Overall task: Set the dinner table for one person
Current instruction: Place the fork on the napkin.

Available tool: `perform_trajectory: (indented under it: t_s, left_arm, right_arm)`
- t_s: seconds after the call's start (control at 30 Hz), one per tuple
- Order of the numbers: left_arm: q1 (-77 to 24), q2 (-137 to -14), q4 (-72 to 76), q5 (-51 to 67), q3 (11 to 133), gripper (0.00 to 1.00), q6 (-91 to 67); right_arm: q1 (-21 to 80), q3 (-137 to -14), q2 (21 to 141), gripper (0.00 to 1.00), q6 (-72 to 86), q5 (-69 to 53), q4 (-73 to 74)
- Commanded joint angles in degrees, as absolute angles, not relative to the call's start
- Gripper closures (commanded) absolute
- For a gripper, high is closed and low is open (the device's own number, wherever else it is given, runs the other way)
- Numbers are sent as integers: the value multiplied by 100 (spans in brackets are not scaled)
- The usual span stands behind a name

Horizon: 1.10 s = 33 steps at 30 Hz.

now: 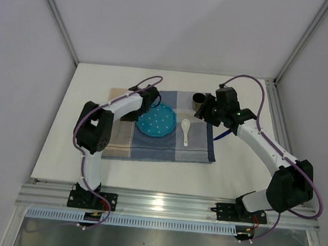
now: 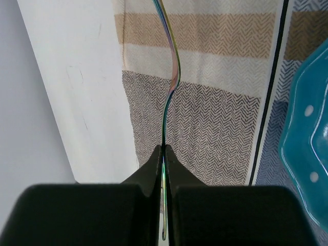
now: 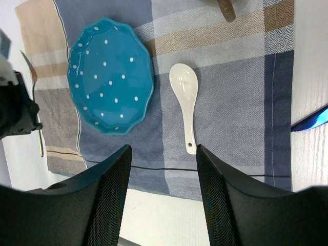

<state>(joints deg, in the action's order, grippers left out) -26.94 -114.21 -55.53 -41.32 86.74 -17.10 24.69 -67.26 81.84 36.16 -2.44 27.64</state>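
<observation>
**A:** What do we see nearest us in the overhead view?

**B:** Along the bottom edge we see both arm bases bolted to a silver rail (image 1: pixel 164 204). Beyond it is the dinner table (image 1: pixel 245 165), a white top filling the middle of the frame. A blue-and-beige checked placemat (image 1: pixel 151 147) lies at its centre.

**A:** What do we find on the cloth?

**B:** A teal dotted plate (image 1: pixel 155 121) sits centre-left. A white spoon (image 1: pixel 185 130) lies just right of it, not touching, bowl end toward the top.

**A:** And the grippers?

**B:** The left gripper (image 2: pixel 164 154) has its jaws pressed together on a thin iridescent utensil (image 2: pixel 171 77). We see it edge-on over the cloth's left part, beside the plate. The right gripper (image 3: pixel 163 149) has its jaws apart and holds nothing.

**A:** And farthest back?

**B:** A dark cup (image 1: pixel 199 98) at the cloth's upper right corner, close to the right wrist
</observation>
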Motion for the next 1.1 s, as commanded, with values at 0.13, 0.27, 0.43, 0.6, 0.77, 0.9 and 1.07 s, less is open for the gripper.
perform_trajectory:
  t_s: [0.13,0.27,0.43,0.6,0.77,0.9,1.07]
  left_arm:
    - [-2593,-11838,-6152,-4526,9526,100,-1872]
    - [-2566,-12067,-6320,-4553,9817,100,-1846]
    - [-2558,-12190,-6275,-4500,9967,100,-1767]
    - [-2558,-12226,-6188,-4421,9836,100,-1740]
    - [-2558,-12287,-6152,-4359,9817,99,-1749]
    - [-2558,-12375,-6188,-4368,9844,96,-1802]
    - [-2558,-12445,-6161,-4280,9791,79,-1819]
  right_arm:
    - [2487,-6741,7972,43,3524,-229,2786]
    - [2487,-6689,7928,43,3542,-246,2734]
    - [2479,-6680,7910,44,3551,-264,2733]
    - [2479,-6671,7884,44,3551,-220,2725]
    - [2479,-6671,7901,44,3551,-229,2716]
    - [2479,-6671,7919,44,3551,-255,2698]
    - [2479,-6688,7954,44,3542,-299,2689]
